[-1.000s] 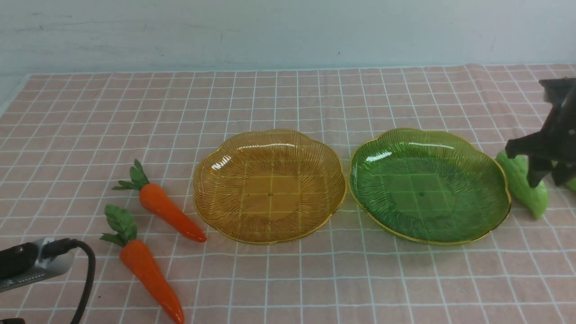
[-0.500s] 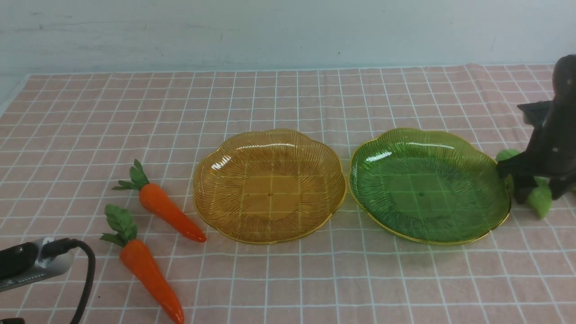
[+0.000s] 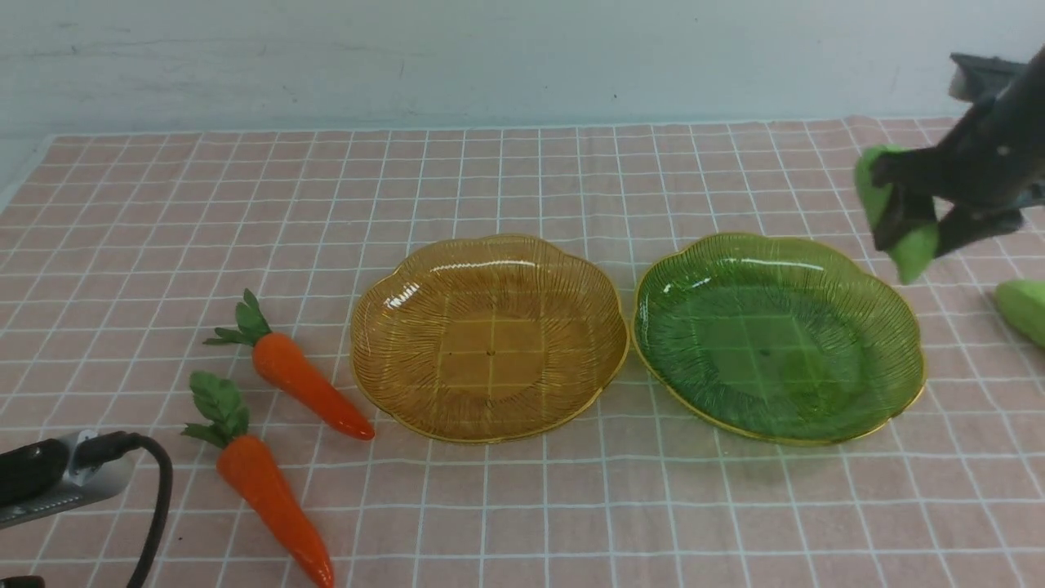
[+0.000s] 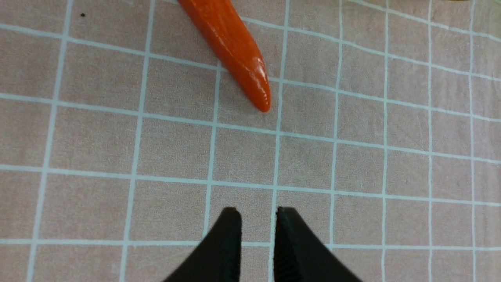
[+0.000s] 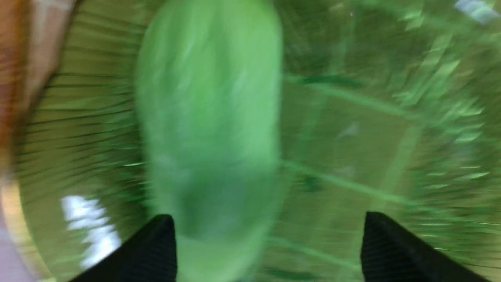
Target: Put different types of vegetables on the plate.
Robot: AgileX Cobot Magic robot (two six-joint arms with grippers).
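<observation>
1. The right gripper (image 3: 918, 233) sits in the upper right of the front view. Its fingers (image 5: 156, 250) are set fairly wide and hold a raised gourd (image 3: 913, 251) clear of the checked cloth (image 3: 522, 506). The wrist view is blurred and shows a gap beside one finger, so I cannot tell how firm the hold is.
2. The raised gourd hangs just past the upper right rim of the green plate (image 3: 775, 238). The wrist view shows that plate's ribbed surface spread beneath it.
3. The left gripper (image 4: 254, 213) is at the bottom centre of its wrist view. Its fingers are nearly together, with only a thin slit between them, and hold nothing. The pointed end of a carrot (image 4: 235, 58) lies near, higher in that frame.
4. Both the amber plate (image 3: 490, 238), at centre, and the green plate are empty. A second gourd (image 3: 1024, 310) lies at the right edge. Two carrots (image 3: 306, 388) (image 3: 269, 498) lie at lower left.
5. My judgement is that the task has barely begun. One gourd is on its way and a carrot has yet to follow.
</observation>
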